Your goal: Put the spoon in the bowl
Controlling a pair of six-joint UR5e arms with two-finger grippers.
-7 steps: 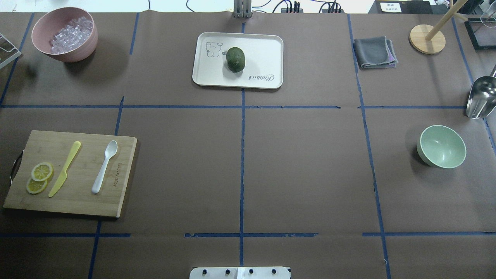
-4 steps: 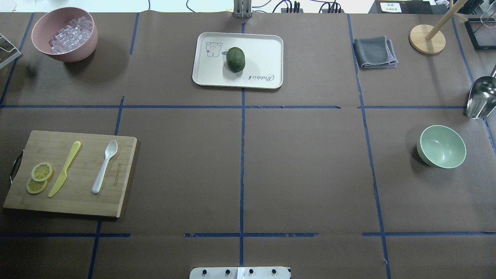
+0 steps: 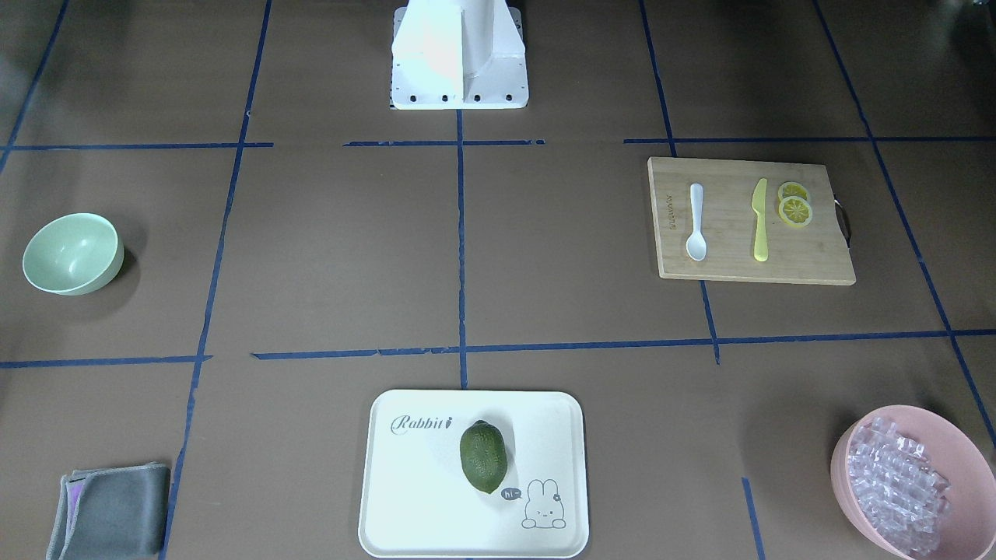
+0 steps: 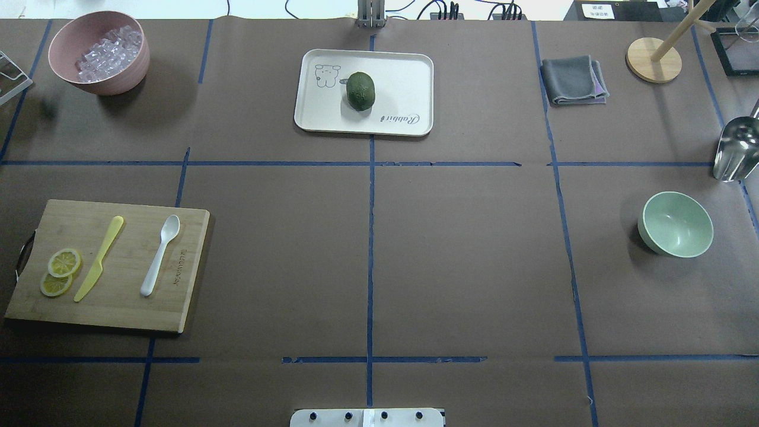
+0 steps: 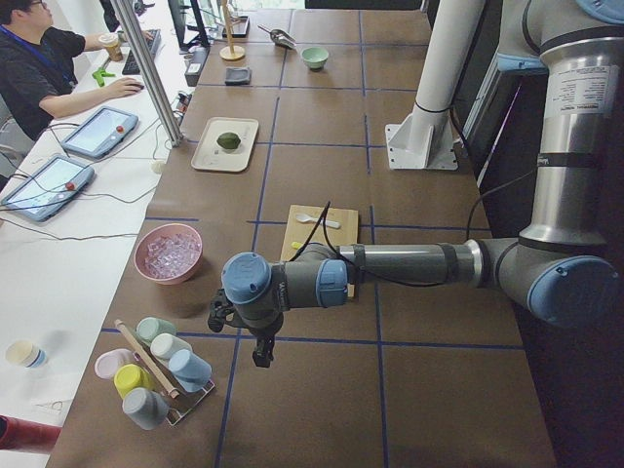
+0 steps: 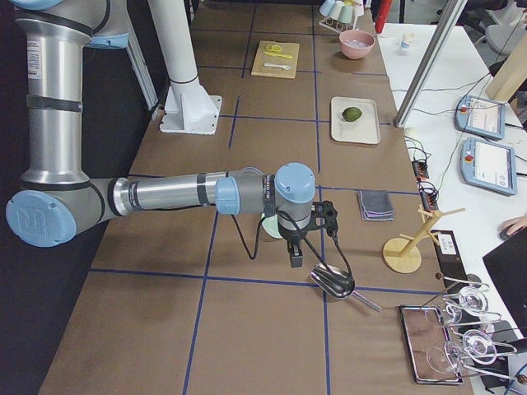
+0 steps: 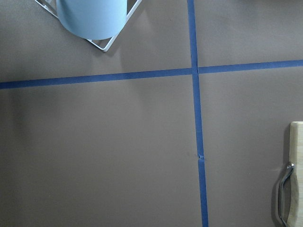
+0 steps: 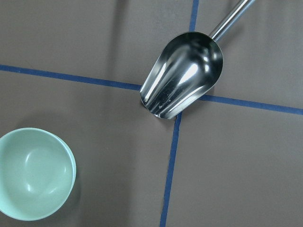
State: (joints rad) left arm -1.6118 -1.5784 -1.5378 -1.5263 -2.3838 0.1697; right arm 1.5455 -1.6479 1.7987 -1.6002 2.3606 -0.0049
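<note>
One brown table (image 4: 474,267), blue tape lines (image 4: 370,267), white desk (image 5: 49,292)

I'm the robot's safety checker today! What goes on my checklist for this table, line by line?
Surface: table covered in brown paper with blue tape lines.
Job's things: white spoon lies on the cutting board, beside the yellow knife, not touching it; mint bowl is empty, on the robot's right side.
Clutter: lemon slices, pink bowl of clear cubes, tray with a green fruit, grey cloth, metal scoop, wooden stand, cup rack.
Grippers: left gripper hangs near the cup rack; right gripper hangs near the scoop; open or shut, cannot tell.
Cables: cords at the far edge.
Surroundings: person at a side desk.
</note>
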